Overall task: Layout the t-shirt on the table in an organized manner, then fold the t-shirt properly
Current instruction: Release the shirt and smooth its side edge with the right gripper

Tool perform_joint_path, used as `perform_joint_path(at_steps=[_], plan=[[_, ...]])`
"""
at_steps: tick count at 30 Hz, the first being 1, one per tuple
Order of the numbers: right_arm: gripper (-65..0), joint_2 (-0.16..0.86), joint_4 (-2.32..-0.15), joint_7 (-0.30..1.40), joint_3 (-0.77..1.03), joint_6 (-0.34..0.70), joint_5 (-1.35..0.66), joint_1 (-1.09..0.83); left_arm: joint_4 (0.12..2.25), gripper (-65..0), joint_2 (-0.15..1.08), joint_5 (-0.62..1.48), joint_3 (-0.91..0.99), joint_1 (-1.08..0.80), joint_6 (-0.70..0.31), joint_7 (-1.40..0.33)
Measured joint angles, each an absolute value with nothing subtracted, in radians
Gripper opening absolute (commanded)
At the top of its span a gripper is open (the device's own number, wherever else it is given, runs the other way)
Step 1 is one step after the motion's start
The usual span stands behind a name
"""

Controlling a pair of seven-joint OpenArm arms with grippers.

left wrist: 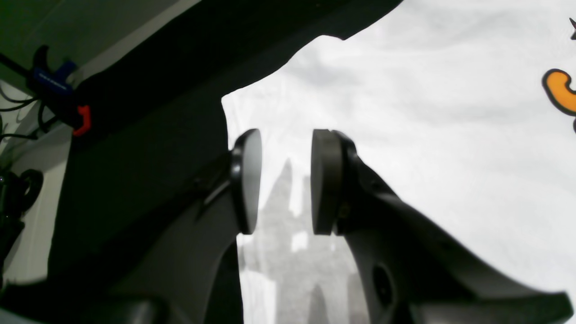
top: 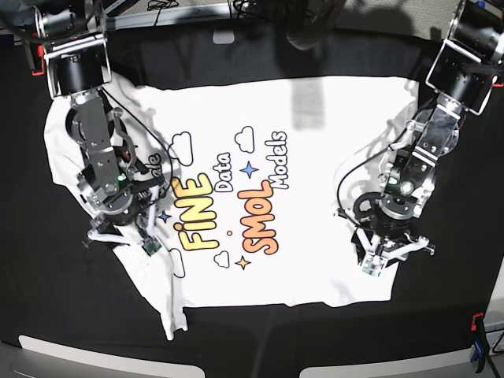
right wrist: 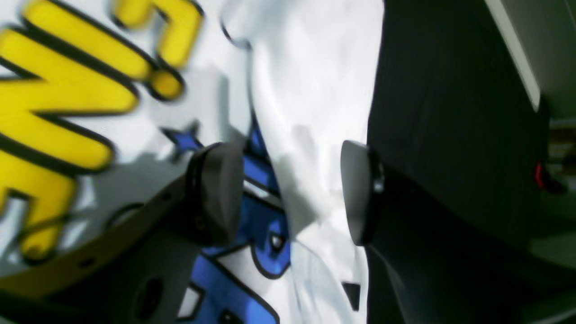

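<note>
Two end effectors hang over a white short-sleeved cotton t-shirt (top: 260, 189) printed with bubble lettering, which lies spread face up across the middle of a wide desk (top: 260, 346) with a matte black cloth top. In the base view the shirt's hem edge runs along the right of the frame, while its collar end on the left is rumpled, with one sleeve trailing toward the lower left.

Left end effector (left wrist: 285, 182), seen at the lower right of the base view, sits above the shirt's plain white corner by the hem; its two round dark pads stand moderately apart with only cloth showing between them, pinching nothing. A blue and red clamp (left wrist: 60, 90) grips the desk edge in the upper left of the left wrist view.

Right end effector (right wrist: 292, 193), at the left of the base view, has its pads spread wide above a raised white fold beside the blue lettering, with yellow letters in the upper left of that view; nothing is gripped.
</note>
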State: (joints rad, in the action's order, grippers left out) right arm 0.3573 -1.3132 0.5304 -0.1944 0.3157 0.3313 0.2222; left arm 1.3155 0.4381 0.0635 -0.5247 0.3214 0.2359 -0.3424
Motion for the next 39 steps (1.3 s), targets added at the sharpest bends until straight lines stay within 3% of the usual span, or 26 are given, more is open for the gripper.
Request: perform_joint_path(at_steps=[7,14,19,31,39], plan=[[-33.6,0.347,-1.25,0.531,-0.195,0.287,0.32,0.233,1.316,-47.8,0.438,0.064,-0.524,0.321,0.236,-0.342],[-46.1,0.347,-1.25,0.513,-0.194,0.235,0.307,0.245,1.316,-47.8,0.438,0.064,-0.524,0.321,0.236,-0.341],[-65.0,0.347,-1.25,0.53,-0.194,0.235,0.306,0.247,1.316,-47.8,0.439,0.064,-0.524,0.321,0.236,-0.342],[-65.0,0.35,-1.25,0.568,-0.186,0.235,0.306,0.311,1.316,-47.8,0.438,0.064,-0.524,0.321,0.236,-0.342],[-65.0,0.352,-1.25,0.588,0.006,0.235,0.232,0.395,1.316,-47.8,0.438,0.064,-0.524,0.321,0.236,-0.343]])
